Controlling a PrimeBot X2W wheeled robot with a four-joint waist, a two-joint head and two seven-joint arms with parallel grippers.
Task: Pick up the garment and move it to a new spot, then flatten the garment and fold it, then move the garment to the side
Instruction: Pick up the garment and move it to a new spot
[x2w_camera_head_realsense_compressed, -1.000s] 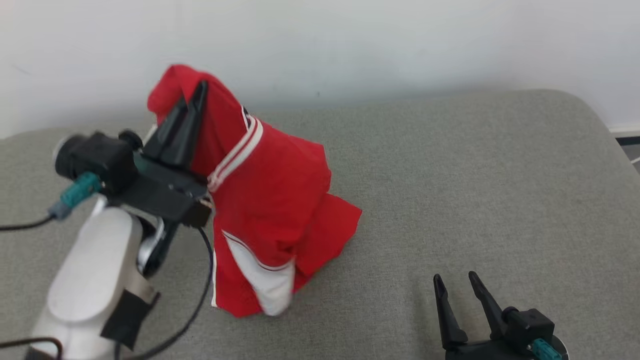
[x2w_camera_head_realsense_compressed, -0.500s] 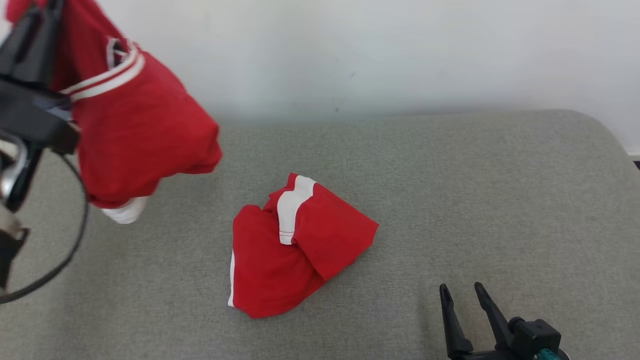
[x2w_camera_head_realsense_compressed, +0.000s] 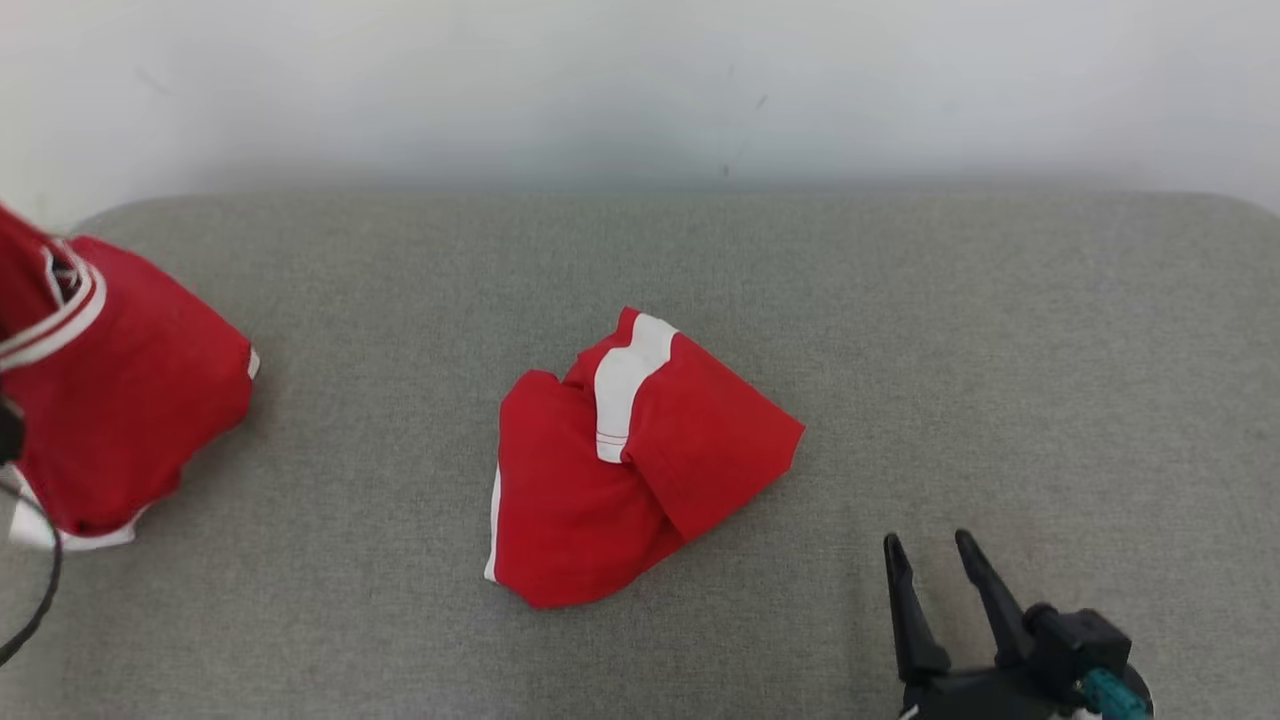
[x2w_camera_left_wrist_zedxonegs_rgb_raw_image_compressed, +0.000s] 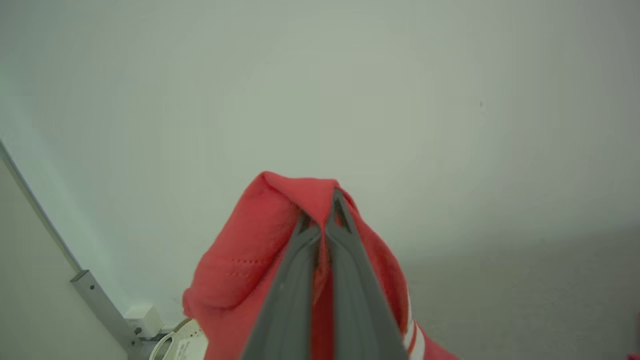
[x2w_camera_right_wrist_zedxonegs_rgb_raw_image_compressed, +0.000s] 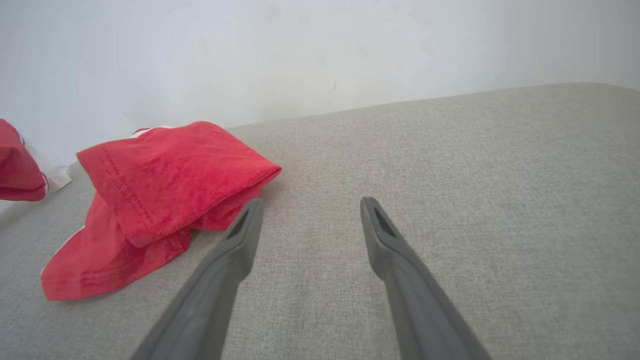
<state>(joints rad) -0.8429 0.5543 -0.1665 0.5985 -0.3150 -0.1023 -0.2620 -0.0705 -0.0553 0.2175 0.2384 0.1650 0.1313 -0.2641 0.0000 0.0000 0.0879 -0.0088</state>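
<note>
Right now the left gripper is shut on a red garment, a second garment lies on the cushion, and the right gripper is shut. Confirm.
Wrong: the right gripper is open, as the right wrist view shows. The left gripper is shut on a red garment; a second garment lies on the cushion.

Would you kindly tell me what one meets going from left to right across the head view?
First the red garment with white striped trim, hanging at the left edge → crumpled red and white garment on the grey cushion → open right gripper.
</note>
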